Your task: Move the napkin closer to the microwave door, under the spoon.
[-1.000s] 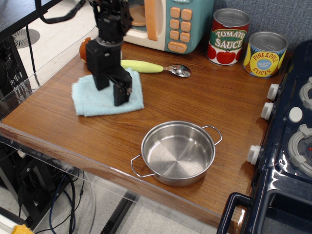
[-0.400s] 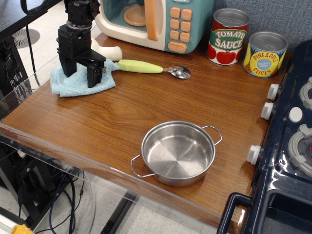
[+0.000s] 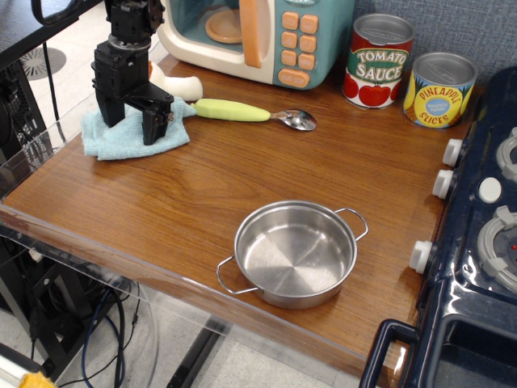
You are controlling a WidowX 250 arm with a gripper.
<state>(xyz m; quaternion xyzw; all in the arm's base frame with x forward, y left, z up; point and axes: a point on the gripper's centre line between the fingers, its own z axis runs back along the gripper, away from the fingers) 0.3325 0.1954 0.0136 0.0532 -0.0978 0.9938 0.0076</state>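
Observation:
The light blue napkin [image 3: 172, 133] lies near the table's back left edge, in front of the microwave door [image 3: 236, 27]. Its right corner reaches the tip of the spoon's yellow-green handle. The spoon [image 3: 242, 111] lies on the wood right of the napkin, not on top of it, with its metal bowl pointing right. My black gripper [image 3: 128, 132] stands upright over the napkin. Its two fingers are spread apart and their tips rest on the cloth, covering its middle.
A white-stemmed toy mushroom [image 3: 181, 85] lies behind the napkin by the microwave. A steel pot [image 3: 296, 252] stands at the front centre. A tomato sauce can [image 3: 380, 61] and a pineapple can [image 3: 439, 89] stand at the back right. A dark toy stove [image 3: 485, 218] borders the right side.
The gripper and the napkin under it have moved left and back, from below the spoon's handle to the table's left edge. In the last moment they shifted only slightly left.

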